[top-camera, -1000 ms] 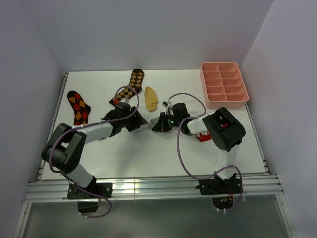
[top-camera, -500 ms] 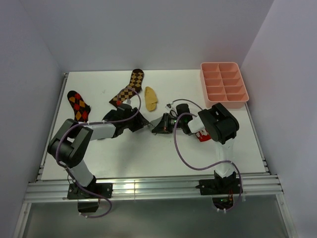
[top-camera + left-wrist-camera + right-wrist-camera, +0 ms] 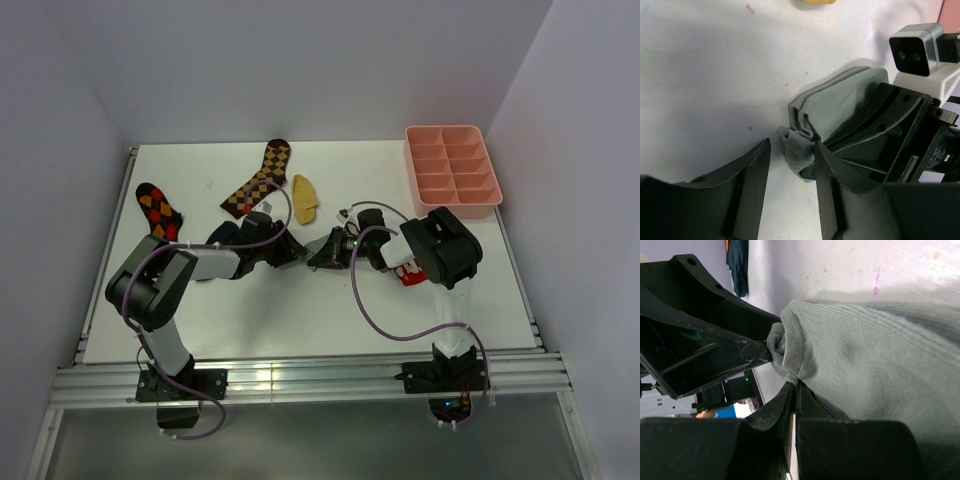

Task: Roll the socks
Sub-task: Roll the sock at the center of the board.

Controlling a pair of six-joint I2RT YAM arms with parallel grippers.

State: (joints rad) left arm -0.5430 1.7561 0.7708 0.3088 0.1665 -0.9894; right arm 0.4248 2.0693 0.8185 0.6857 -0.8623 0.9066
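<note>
Right wrist cam: the grey sock runs off the right edge. It drapes over the right end effector, so I can't tell if any fabric is actually pinched between those closed fingers. The navy sock is blurry and clipped by the top edge.

Left wrist cam: the grey sock's far end vanishes under the right end effector's black body. The mustard sock is just a scrap cut off by the top edge.

From overhead the grey one is too small and too covered to make out. There's also a red thing on the desk, mostly hidden under the right arm, no clue what it is.
</note>
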